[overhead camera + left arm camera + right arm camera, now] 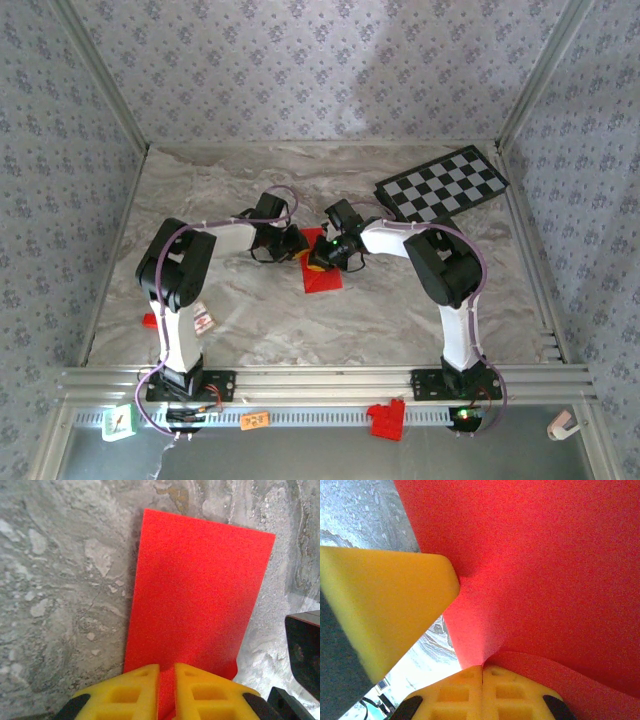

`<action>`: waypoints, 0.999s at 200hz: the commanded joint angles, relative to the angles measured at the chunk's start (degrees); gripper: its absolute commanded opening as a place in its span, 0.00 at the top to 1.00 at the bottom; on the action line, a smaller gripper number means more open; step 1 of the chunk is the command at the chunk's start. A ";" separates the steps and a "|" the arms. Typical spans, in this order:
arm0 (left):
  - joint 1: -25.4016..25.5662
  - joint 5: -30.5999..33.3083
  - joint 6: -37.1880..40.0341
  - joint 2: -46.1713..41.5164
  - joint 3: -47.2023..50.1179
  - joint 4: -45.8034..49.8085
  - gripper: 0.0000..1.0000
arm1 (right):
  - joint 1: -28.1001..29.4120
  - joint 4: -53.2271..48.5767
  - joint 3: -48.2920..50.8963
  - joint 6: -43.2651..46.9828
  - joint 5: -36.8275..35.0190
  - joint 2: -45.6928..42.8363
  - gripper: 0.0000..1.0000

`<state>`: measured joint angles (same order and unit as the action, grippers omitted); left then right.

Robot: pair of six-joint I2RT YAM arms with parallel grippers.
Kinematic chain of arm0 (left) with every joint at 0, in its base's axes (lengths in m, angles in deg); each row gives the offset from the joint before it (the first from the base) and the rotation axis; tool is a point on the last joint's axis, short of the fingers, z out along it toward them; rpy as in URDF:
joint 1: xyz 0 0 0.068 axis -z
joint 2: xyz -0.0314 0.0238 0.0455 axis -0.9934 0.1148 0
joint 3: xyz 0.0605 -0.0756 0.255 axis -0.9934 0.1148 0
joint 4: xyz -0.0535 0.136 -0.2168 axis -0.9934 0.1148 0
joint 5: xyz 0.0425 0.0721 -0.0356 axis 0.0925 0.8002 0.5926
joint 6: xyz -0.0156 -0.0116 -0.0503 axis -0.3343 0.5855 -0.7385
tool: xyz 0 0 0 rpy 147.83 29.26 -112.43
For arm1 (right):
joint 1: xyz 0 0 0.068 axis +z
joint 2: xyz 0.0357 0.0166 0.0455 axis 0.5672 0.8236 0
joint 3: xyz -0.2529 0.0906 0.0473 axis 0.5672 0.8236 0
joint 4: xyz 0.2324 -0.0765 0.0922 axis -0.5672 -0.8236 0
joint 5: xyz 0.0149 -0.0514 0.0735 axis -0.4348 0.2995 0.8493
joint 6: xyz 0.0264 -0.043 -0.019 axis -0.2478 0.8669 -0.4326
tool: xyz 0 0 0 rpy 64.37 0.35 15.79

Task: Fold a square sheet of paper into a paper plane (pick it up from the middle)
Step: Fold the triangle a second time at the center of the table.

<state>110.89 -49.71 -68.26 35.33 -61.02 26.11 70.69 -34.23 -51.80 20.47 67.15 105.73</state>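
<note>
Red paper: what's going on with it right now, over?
Left tool slightly open on the red paper, at its edge. Right tool shut on it. Paper mid-table, between both arms. Checkered board far right, not in the way.

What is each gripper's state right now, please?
Left gripper: slightly open on the red paper.
Right gripper: shut on the same red paper.
</note>
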 commanded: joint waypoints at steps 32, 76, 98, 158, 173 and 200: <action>-2.44 5.39 0.22 -5.56 -2.82 5.13 0.80 | -0.11 -2.45 -0.78 0.29 -0.79 2.25 0.95; -5.48 7.45 -1.35 -11.72 2.87 4.20 0.77 | -0.15 -2.34 -0.95 0.30 -0.79 2.25 0.81; -6.01 7.63 -2.05 -14.43 5.63 4.19 0.75 | -0.11 -1.70 -0.78 0.04 -0.67 2.16 0.70; -5.63 4.32 -4.16 -18.48 11.08 0.81 0.76 | -0.28 -1.55 -0.42 0.03 -0.88 1.97 0.64; -4.72 3.16 -4.10 -18.34 11.43 0.53 0.79 | -0.35 -2.35 -0.51 0.30 -1.27 1.95 0.68; -1.92 1.89 -3.50 -17.41 11.38 0.01 0.86 | -0.37 -4.67 -0.95 1.25 -2.43 2.08 0.82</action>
<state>106.59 -45.18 -72.06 18.61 -50.07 27.88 70.69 -33.99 -52.67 20.74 67.63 105.99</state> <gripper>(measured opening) 0.159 0.228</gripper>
